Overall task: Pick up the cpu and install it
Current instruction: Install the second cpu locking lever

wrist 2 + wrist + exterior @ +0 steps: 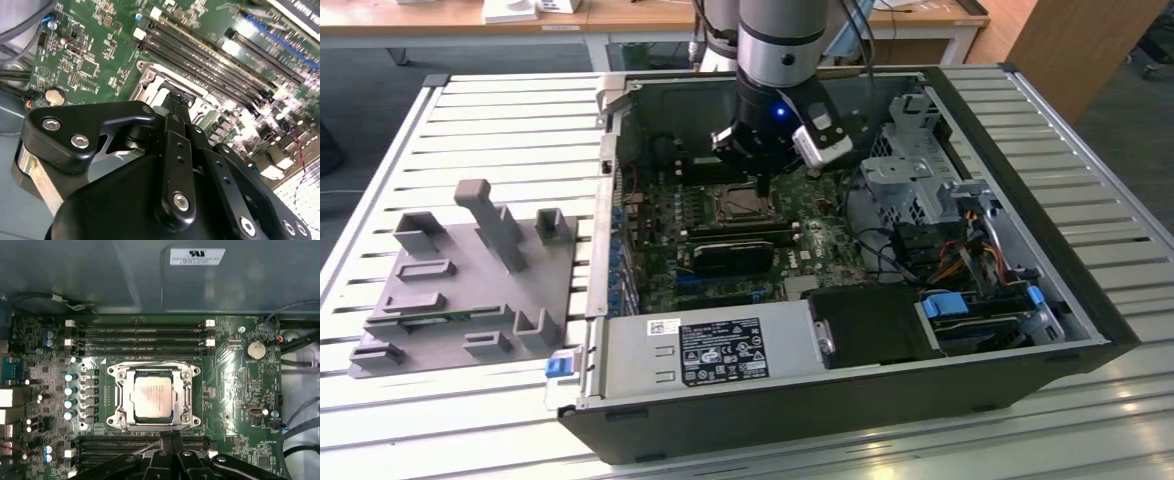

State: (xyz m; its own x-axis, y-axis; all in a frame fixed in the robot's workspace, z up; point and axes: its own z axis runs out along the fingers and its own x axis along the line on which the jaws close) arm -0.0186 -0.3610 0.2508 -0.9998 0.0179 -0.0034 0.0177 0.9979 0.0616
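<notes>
CPU, a small flat square chip with a shiny silver top, sits seated in the metal-framed socket mid-way across the green motherboard, beneath the black gripper, whose jaws press together, empty.

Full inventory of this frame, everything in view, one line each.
cpu: 1, silver top, seated in the socket on the motherboard, nothing gripping it.
socket frame: 1, silver metal, around the cpu.
motherboard: 1, green, inside the case.
memory slots: several, black, in rows on two opposite sides of the socket.
coin cell: 1, silver, on the motherboard.
computer case: 1, black, open, on the slatted table.
power supply: 1, grey, at the case's near edge.
fixture tray: 1, grey, on the table at the exterior view's left of the case.
slatted table: 1, white.
gripper: 1, black, fingers together, above the motherboard next to the socket.
</notes>
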